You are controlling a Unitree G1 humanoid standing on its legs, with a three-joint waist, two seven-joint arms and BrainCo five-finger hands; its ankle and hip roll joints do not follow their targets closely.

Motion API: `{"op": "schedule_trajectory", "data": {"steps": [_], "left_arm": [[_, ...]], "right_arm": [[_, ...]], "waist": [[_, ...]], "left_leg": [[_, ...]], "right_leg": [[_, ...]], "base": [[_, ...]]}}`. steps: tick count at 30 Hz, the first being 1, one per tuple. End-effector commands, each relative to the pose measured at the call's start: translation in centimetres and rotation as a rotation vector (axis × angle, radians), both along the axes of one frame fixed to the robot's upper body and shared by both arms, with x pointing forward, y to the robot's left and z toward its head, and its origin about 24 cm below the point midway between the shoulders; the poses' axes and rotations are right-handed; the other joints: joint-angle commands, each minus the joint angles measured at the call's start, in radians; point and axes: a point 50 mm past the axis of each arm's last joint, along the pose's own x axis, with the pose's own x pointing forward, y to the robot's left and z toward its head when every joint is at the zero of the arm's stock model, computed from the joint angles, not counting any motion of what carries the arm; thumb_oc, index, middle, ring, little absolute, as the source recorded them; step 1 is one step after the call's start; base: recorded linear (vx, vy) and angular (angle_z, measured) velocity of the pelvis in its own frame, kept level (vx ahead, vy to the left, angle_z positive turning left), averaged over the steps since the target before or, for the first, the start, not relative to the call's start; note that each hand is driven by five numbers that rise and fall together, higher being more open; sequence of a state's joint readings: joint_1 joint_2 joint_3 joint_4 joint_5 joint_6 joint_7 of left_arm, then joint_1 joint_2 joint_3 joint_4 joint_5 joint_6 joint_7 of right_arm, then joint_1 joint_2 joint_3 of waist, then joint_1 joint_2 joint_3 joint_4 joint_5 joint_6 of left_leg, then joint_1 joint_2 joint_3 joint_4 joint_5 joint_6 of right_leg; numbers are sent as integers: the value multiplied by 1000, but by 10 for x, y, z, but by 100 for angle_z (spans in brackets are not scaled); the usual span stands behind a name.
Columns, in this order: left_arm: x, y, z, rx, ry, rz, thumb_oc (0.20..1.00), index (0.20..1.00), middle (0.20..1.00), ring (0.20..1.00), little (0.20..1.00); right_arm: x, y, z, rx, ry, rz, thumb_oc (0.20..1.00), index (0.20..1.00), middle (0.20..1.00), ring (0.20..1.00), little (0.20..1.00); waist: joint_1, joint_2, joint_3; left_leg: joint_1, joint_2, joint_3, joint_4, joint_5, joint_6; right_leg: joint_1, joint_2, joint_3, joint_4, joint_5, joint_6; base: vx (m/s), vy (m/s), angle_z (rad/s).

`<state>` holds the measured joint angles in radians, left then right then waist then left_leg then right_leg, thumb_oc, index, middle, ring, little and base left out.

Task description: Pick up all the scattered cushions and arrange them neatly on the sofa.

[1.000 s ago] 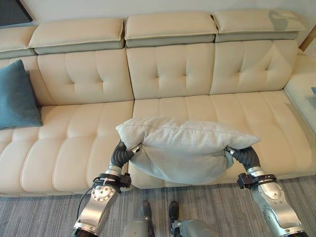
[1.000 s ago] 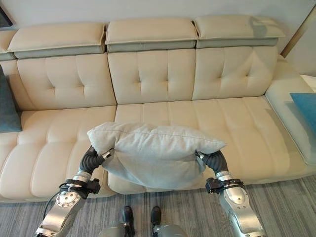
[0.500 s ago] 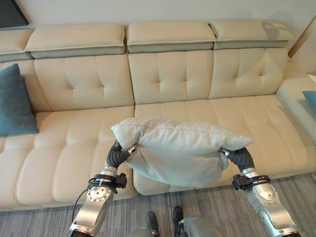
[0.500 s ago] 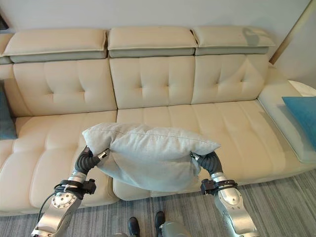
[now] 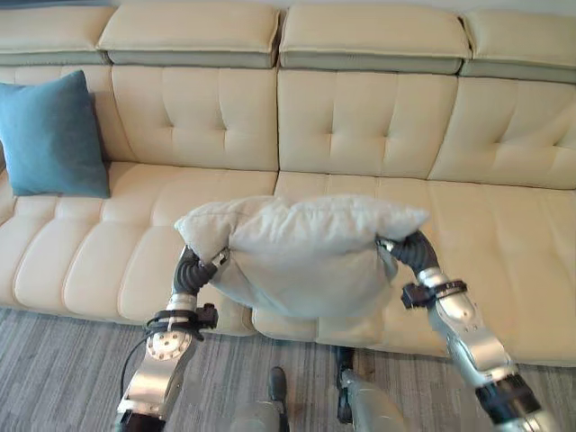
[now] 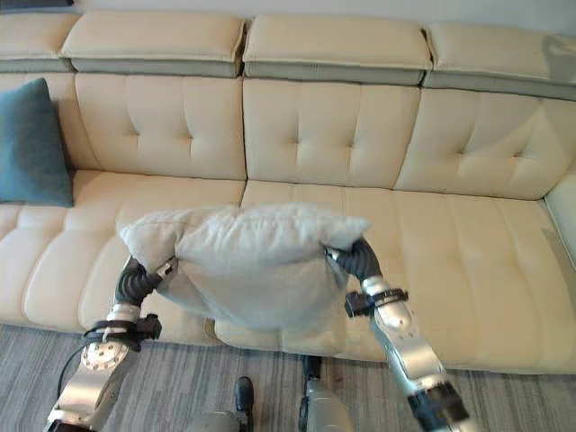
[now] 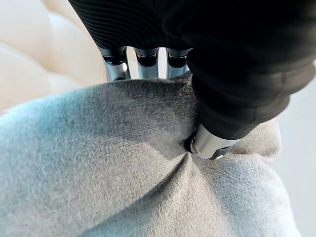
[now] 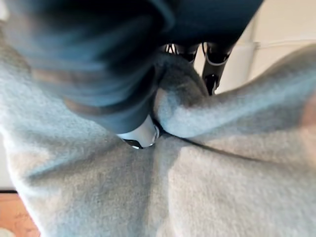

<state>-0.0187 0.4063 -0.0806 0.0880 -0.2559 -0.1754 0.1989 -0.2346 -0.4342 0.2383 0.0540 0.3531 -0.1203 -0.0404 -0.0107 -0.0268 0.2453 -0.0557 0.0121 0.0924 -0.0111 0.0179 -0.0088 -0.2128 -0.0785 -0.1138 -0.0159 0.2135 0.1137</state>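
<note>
1. The whole view has swung toward the robot's left since a second ago, so the camera has turned: the teal cushion now sits well inside the frame, and the sofa's far right end with the blue patch that lay there has dropped out of sight. The sofa itself has not moved.

2. The grey cushion is still carried in the air between the two hands, over the front edge of the sofa's seat, roughly before the seam between the left and middle seat sections. It looks more bunched but about as wide as before, the hands about as far apart.

3. The left hand has its thumb dug into the cushion's fabric, and its fingers go over the far side, pinching the cloth.

4. The right hand does the same at the other end: thumb pressed into a fold, fingers wrapped past a gathered ridge of fabric.

5. My reading: the turn left suggests the grey cushion is bound for a spot on the sofa nearer the teal one. It is not yet set down.

6. Count: two cushions visible, one grey in hand and one teal leaning upright against the sofa's backrest at its left end; one sofa; two hands, both occupied
</note>
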Motion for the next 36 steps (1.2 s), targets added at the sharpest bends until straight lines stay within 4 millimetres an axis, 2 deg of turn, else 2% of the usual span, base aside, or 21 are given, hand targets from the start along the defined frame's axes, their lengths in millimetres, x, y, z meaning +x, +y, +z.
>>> {"op": "schedule_trajectory", "data": {"steps": [1, 2, 3, 4, 7, 8, 9, 11, 16, 17, 18, 19, 20, 25, 26, 28, 29, 30, 32, 33, 36], "left_arm": [[41, -16, 76, 66, -353, -60, 200, 200, 200, 200, 200], [52, -20, 87, 65, -387, -61, 200, 200, 200, 200, 200], [52, -20, 87, 65, -387, -61, 200, 200, 200, 200, 200], [77, -26, 113, 76, -453, -28, 200, 200, 200, 200, 200], [106, -36, 152, 109, -523, 13, 200, 200, 200, 200, 200], [111, -36, 164, 113, -546, 34, 200, 200, 200, 200, 200], [112, -37, 167, 113, -551, 34, 200, 200, 200, 200, 200], [126, -34, 194, 106, -578, 93, 200, 200, 200, 200, 200], [138, -31, 235, 110, -617, 179, 200, 200, 200, 200, 200], [139, -31, 235, 109, -618, 178, 200, 200, 200, 200, 200], [149, -25, 235, 88, -523, 192, 1000, 1000, 1000, 1000, 1000], [150, -25, 237, 86, -526, 191, 1000, 1000, 1000, 1000, 1000], [150, -19, 253, 128, -525, 198, 1000, 1000, 1000, 1000, 1000], [145, 5, 269, 217, -529, 259, 1000, 1000, 1000, 1000, 1000], [141, 17, 275, 223, -545, 287, 1000, 1000, 1000, 1000, 1000], [138, 23, 278, 223, -556, 299, 1000, 1000, 1000, 1000, 1000], [130, 39, 283, 212, -586, 331, 1000, 1000, 1000, 1000, 1000], [129, 39, 283, 212, -586, 332, 1000, 1000, 1000, 1000, 1000], [122, 55, 283, 243, -593, 359, 1000, 1000, 1000, 1000, 1000], [115, 70, 278, 279, -584, 384, 1000, 1000, 1000, 1000, 1000], [108, 91, 251, 360, -497, 405, 1000, 1000, 1000, 1000, 1000]], "right_arm": [[22, 50, 85, 181, -356, 128, 200, 200, 200, 200, 200], [32, 53, 96, 191, -375, 111, 200, 200, 200, 200, 200], [32, 53, 96, 191, -376, 111, 200, 200, 200, 200, 200], [54, 58, 121, 186, -412, 52, 200, 200, 200, 200, 200], [78, 60, 164, 161, -478, -41, 200, 200, 200, 200, 200], [80, 58, 180, 152, -519, -67, 200, 200, 200, 200, 200], [80, 58, 182, 152, -525, -69, 200, 200, 200, 200, 200], [87, 63, 211, 95, -573, -104, 200, 200, 200, 200, 200], [93, 64, 248, 0, -624, -169, 200, 200, 200, 200, 200], [93, 64, 248, 0, -625, -169, 200, 200, 200, 200, 200], [100, 62, 256, -63, -596, -196, 275, 275, 275, 275, 275], [100, 62, 257, -62, -599, -196, 561, 561, 561, 561, 561], [104, 55, 260, -98, -574, -233, 1000, 1000, 1000, 1000, 1000], [101, 46, 272, -153, -607, -261, 1000, 1000, 1000, 1000, 1000], [98, 36, 279, -139, -629, -290, 1000, 1000, 1000, 1000, 1000], [97, 29, 283, -127, -637, -314, 1000, 1000, 1000, 1000, 1000], [93, 12, 290, -99, -658, -360, 1000, 1000, 1000, 1000, 1000], [93, 12, 290, -99, -658, -360, 1000, 1000, 1000, 1000, 1000], [90, -7, 293, -86, -670, -410, 1000, 1000, 1000, 1000, 1000], [88, -24, 289, -85, -663, -440, 1000, 1000, 1000, 1000, 1000], [87, -47, 270, -99, -619, -462, 1000, 1000, 1000, 1000, 1000]], "waist": [[18, -21, -16], [21, -16, -9], [21, -16, -9], [31, -1, 4], [43, 17, 27], [44, 20, 38], [44, 20, 41], [47, 43, 64], [40, 52, 77], [39, 52, 78], [32, 51, 83], [32, 51, 84], [31, 50, 93], [27, 45, 91], [26, 43, 87], [26, 41, 84], [27, 40, 79], [27, 40, 80], [29, 38, 71], [30, 39, 60], [25, 41, 48]], "left_leg": [[-62, -78, 11, 154, -178, 8], [-97, -79, 9, 166, -175, 5], [-99, -79, 9, 168, -175, 5], [-149, -77, 3, 181, -171, -3], [-209, -75, -6, 190, -156, -12], [-227, -79, -8, 191, -144, -15], [-231, -79, -9, 193, -144, -15], [-265, -74, -17, 197, -140, -22], [-325, -79, -20, 188, -123, -30], [-326, -79, -20, 188, -122, -30], [-354, -81, -19, 186, -111, -32], [-357, -81, -19, 186, -111, -32], [-379, -82, -19, 191, -105, -32], [-400, -72, -16, 187, -99, -33], [-402, -69, -12, 182, -95, -35], [-398, -67, -11, 178, -95, -36], [-390, -65, -5, 173, -98, -38], [-389, -64, -5, 173, -98, -38], [-377, -62, 2, 169, -102, -39], [-359, -59, 7, 164, -105, -40], [-320, -56, 15, 157, -112, -42]], "right_leg": [[-92, -63, 13, 49, -80, 38], [-122, -66, 14, 56, -79, 35], [-124, -66, 14, 57, -79, 35], [-165, -67, 17, 70, -79, 34], [-217, -68, 18, 86, -80, 32], [-235, -73, 17, 87, -78, 33], [-238, -73, 16, 89, -78, 33], [-281, -68, 19, 109, -87, 34], [-352, -70, 24, 121, -82, 40], [-354, -70, 24, 121, -82, 40], [-381, -69, 25, 121, -73, 43], [-384, -69, 25, 122, -73, 43], [-401, -68, 24, 121, -67, 43], [-428, -62, 23, 120, -64, 45], [-430, -61, 23, 116, -61, 47], [-428, -59, 23, 113, -61, 47], [-420, -55, 24, 107, -61, 49], [-419, -54, 25, 107, -60, 49], [-405, -52, 25, 96, -59, 51], [-385, -50, 26, 86, -56, 53], [-347, -52, 27, 76, -56, 54]], "base": [[-76, -51, 9], [-74, -50, 2], [-63, -41, 7], [-61, -40, 12], [-55, -56, 16], [-35, -42, 20], [-31, -41, 20], [-14, -50, 7], [-15, -33, 3], [-36, -77, 4], [-27, -42, 1], [-49, -63, 5], [-32, -48, 8], [-5, -30, 3], [0, 0, 0], [0, 0, 0], [17, 3, -5], [33, 3, -9], [43, 13, -10], [53, 25, -8], [40, 22, -14]]}}
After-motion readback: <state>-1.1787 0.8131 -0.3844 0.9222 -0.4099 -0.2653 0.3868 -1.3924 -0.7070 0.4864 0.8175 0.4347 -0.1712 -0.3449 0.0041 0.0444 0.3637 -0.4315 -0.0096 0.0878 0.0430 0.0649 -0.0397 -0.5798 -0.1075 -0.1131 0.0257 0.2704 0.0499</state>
